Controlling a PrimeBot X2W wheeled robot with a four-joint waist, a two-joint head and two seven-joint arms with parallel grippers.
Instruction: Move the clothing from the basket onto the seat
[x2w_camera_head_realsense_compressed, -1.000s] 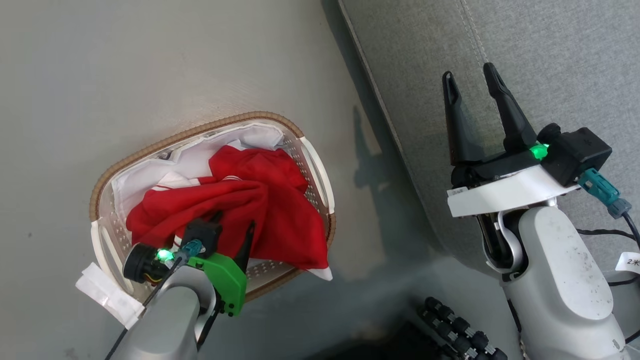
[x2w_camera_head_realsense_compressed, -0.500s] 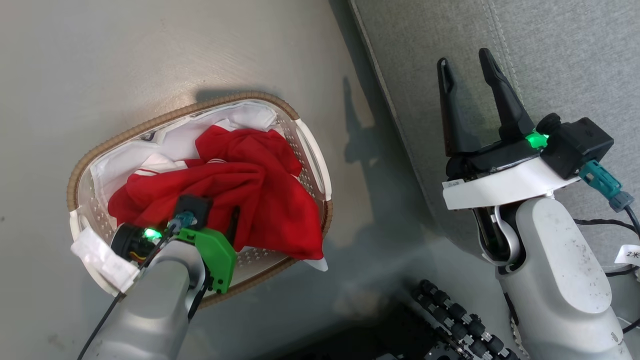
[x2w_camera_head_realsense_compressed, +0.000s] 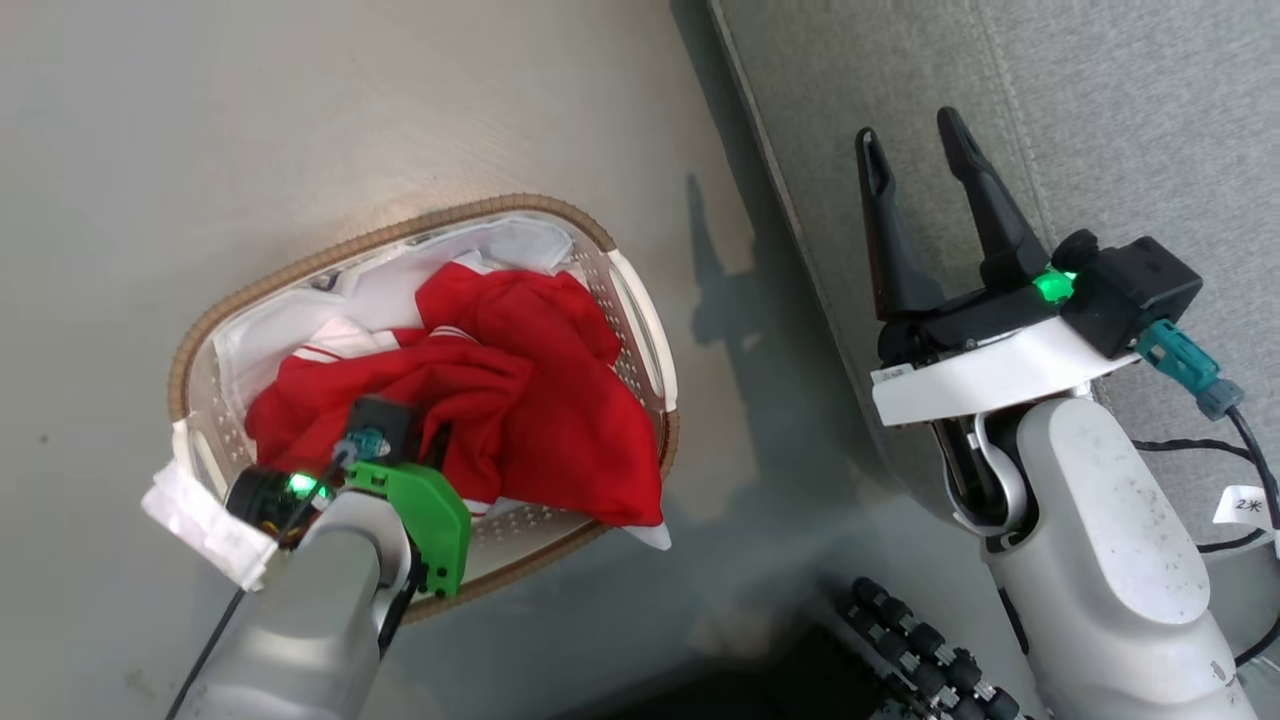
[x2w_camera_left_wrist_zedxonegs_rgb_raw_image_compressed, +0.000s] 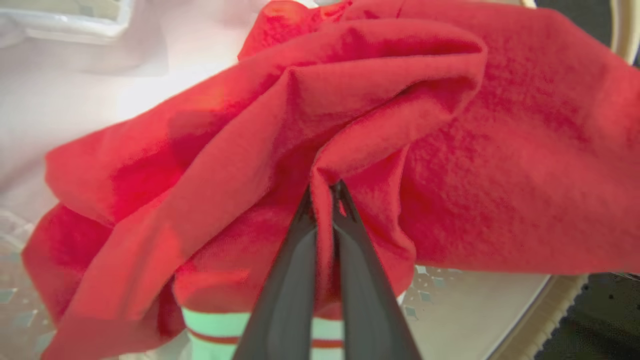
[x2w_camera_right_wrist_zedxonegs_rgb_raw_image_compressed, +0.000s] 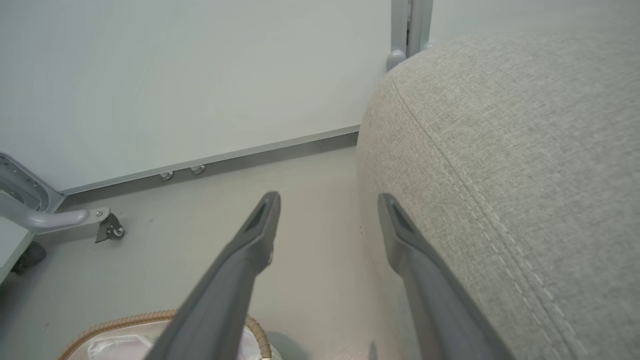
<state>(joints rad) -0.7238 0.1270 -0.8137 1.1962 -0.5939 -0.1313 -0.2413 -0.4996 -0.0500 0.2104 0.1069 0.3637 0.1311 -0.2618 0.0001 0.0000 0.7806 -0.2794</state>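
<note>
Clothing (x2w_camera_head_realsense_compressed: 540, 400) lies bunched in the basket (x2w_camera_head_realsense_compressed: 380, 245). The basket stands on the floor (x2w_camera_head_realsense_compressed: 300, 100), near the seat (x2w_camera_head_realsense_compressed: 1100, 100) but not touching it. In my head view the red heap's long axis runs lower left to upper right, along the basket's length. One white-edged corner hangs over the near rim at the right end. Striped trim shows toward the far left of the heap.

Left gripper (x2w_camera_left_wrist_zedxonegs_rgb_raw_image_compressed: 322, 192): jaws pinched together on a raised fold of the clothing, near the middle of the heap. From the wrist I see red cloth squeezed between the two fingers and bulging over their tips. A striped band lies under the fingers.

Right gripper (x2w_camera_head_realsense_compressed: 908, 130): jaws spread wide, holding nothing, hanging above the seat's edge with fingers pointing up my head view.

Hard to see: in the head view the left fingers are mostly behind the wrist camera and green bracket (x2w_camera_head_realsense_compressed: 430, 515). The forearm covers the basket's near-left end. The seat is cut off at the top and right. I can't tell how much cloth is inside the pinch.
</note>
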